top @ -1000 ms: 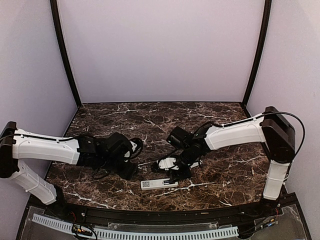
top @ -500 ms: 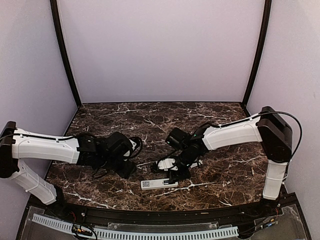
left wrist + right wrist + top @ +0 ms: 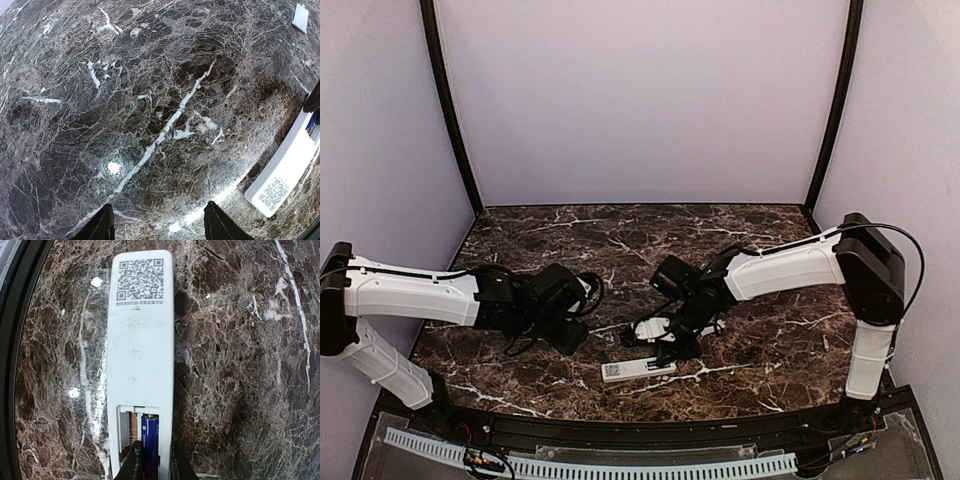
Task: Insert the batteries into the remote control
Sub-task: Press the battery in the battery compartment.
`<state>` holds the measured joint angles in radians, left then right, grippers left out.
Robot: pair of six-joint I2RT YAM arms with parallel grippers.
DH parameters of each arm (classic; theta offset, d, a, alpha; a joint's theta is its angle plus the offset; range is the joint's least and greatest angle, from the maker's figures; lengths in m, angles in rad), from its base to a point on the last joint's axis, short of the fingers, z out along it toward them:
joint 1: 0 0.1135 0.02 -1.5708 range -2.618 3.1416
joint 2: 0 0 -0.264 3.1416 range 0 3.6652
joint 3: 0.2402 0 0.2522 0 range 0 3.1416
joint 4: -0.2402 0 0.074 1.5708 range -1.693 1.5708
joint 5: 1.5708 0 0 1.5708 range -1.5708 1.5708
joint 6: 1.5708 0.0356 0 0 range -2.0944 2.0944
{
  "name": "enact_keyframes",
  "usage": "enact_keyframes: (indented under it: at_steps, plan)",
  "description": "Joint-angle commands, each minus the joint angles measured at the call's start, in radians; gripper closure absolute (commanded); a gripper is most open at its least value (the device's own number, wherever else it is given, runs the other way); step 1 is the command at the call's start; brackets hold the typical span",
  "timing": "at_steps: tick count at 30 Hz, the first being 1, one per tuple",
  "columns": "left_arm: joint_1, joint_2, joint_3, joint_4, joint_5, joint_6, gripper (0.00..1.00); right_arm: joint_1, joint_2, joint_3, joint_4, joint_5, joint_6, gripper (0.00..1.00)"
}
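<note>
Right gripper (image 3: pixel 154 462) has narrowed, fingers now around a battery (image 3: pixel 149 437) in the remote (image 3: pixel 141 340)'s right-end bay, so first insertion looks underway; left gripper (image 3: pixel 157 225) fingers apart, empty.

QR code (image 3: pixel 140 279) on remote control (image 3: pixel 140 355)

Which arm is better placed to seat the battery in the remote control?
Right. The right fingers straddle the slim dark-blue cylindrical battery in the open compartment of the white rectangular plastic remote control. The left fingers hang open over the dark marble tabletop.
</note>
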<state>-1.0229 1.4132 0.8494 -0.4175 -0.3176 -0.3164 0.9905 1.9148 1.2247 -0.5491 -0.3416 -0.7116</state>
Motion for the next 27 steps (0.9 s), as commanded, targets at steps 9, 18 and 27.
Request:
enact_keyframes:
  at_steps: [9, 18, 27]
  plan:
    - [0.006, -0.011, 0.022, -0.042, -0.028, 0.014, 0.4, 0.013, 0.017, 0.003, -0.002, 0.075, 0.013, 0.72]
    - [0.006, -0.018, 0.023, -0.044, -0.024, 0.014, 0.4, 0.017, -0.093, 0.068, -0.021, 0.033, 0.049, 0.66]
    - [0.006, -0.033, 0.023, -0.041, -0.023, 0.016, 0.4, -0.086, -0.306, 0.121, 0.053, 0.003, 0.469, 0.64]
